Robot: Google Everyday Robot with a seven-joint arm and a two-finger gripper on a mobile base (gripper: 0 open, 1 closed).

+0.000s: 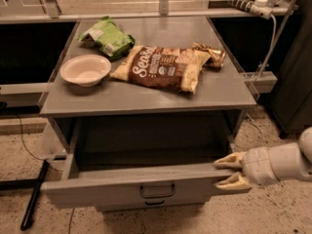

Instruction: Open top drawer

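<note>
The top drawer (122,185) of the grey cabinet is pulled well out, showing its plain grey inside. Its small black loop handle (157,191) is on the front, near the middle. My gripper (229,173) comes in from the right on a white arm. Its two tan fingers (230,161) straddle the right end of the drawer front, one above and one below. A lower drawer's handle (154,203) peeks out beneath.
On the cabinet top (146,96) lie a white bowl (85,69), a green chip bag (107,37), a brown chip bag (163,67) and a small snack packet (210,55). A black pole (34,194) leans at the lower left. A white cable (273,28) hangs at the right.
</note>
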